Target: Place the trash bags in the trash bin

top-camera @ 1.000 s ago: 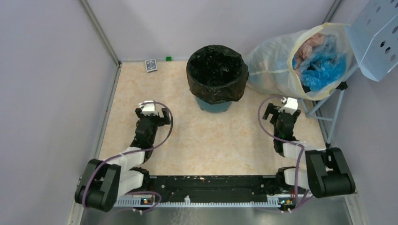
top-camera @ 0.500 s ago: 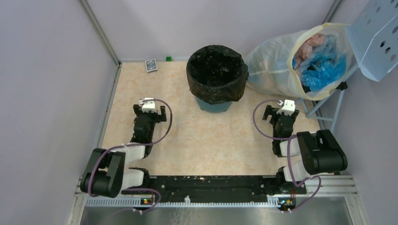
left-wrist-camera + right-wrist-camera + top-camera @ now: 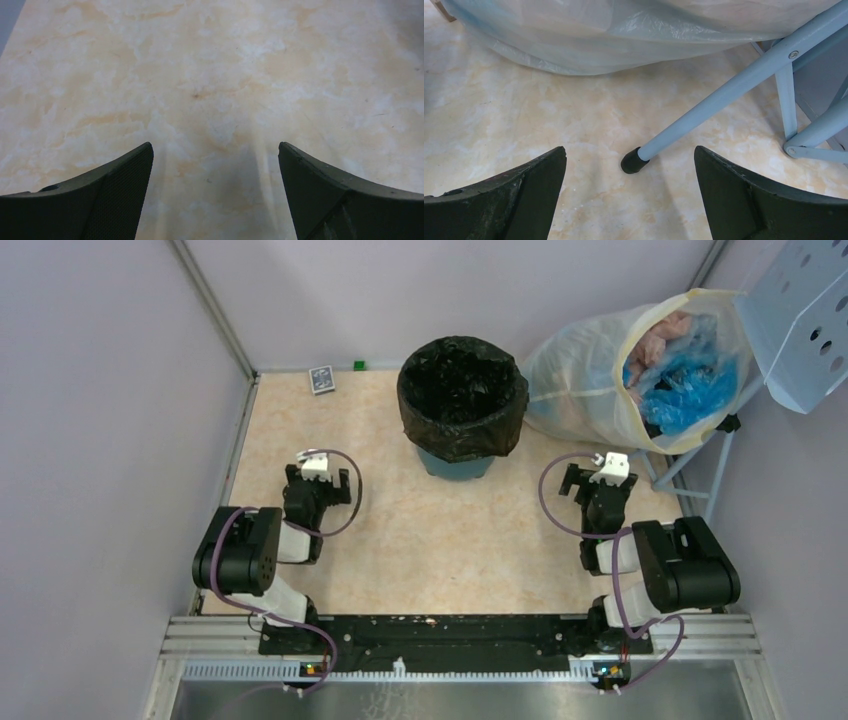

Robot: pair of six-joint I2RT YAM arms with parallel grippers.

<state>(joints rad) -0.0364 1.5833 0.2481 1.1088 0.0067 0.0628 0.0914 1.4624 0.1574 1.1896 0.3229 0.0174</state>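
Observation:
A glossy black crinkled trash bag [image 3: 463, 398] lines the teal-green trash bin [image 3: 455, 465] at the back middle of the floor, its edge folded over the rim and hanging down the sides. My left gripper [image 3: 318, 480] sits low over the floor, left of the bin and nearer to me, open and empty. In the left wrist view the left gripper [image 3: 215, 150] shows only bare marbled floor between its fingers. My right gripper [image 3: 597, 483] is open and empty to the right of the bin. In the right wrist view the right gripper [image 3: 630, 152] faces a chair foot.
A large translucent sack [image 3: 640, 365] with blue and pink contents leans at the back right, its underside [image 3: 599, 35] close ahead of the right gripper. A blue chair leg [image 3: 734, 85] with a black foot [image 3: 632, 161] stands there. A small card deck [image 3: 321, 379] lies by the back wall.
Both arms have shifted at the elbow, the left one later than the right. The left gripper sank slightly and both stayed open. The bag and bin have not moved.

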